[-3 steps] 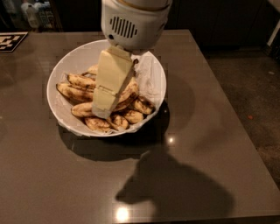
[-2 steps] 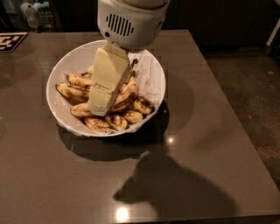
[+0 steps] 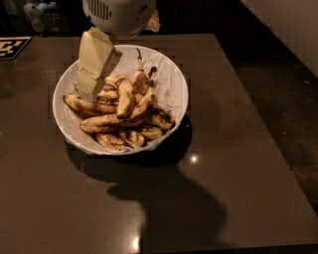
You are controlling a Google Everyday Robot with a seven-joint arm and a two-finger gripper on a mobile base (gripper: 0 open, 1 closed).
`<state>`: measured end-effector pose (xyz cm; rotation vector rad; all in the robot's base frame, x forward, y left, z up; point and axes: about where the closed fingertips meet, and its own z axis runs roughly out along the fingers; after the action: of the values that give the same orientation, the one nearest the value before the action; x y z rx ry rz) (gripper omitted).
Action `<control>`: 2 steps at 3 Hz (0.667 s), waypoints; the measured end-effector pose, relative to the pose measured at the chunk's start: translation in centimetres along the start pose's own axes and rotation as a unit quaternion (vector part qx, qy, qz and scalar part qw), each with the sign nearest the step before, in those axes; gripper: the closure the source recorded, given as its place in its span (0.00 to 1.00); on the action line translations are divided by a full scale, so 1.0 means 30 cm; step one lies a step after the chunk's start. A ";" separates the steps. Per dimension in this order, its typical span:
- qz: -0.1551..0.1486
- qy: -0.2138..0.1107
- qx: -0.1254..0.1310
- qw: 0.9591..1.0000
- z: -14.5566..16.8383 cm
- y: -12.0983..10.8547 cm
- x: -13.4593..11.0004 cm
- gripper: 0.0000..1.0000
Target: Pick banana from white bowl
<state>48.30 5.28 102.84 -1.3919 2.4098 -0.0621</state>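
Note:
The white bowl (image 3: 171, 74) stands on the dark table, lined with crinkled white paper and holding several bananas. A plump, fairly clean yellow banana (image 3: 125, 99) lies on top of the pile near the middle, beside a second one (image 3: 139, 80) with a dark stem pointing up. Longer brown-spotted bananas (image 3: 107, 123) lie under and around them. My gripper (image 3: 92, 84) hangs from the pale arm head at the top, over the bowl's left side. Its tip is just left of the plump banana, at the pile's edge.
The dark table (image 3: 238, 163) ends at the right, with floor beyond it. A black-and-white marker (image 3: 11, 47) lies at the table's far left corner. Bottles (image 3: 39, 15) stand behind the table at the back left.
My gripper has moved left and back, off the middle of the pile. The bananas it covered now show. The bowl has not moved.

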 end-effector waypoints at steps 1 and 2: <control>0.026 0.009 -0.002 1.000 0.054 -0.031 -0.069 0.00; 0.033 0.014 -0.017 0.999 0.110 -0.019 -0.120 0.07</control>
<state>51.47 8.50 100.89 -1.3334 2.4900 -0.0240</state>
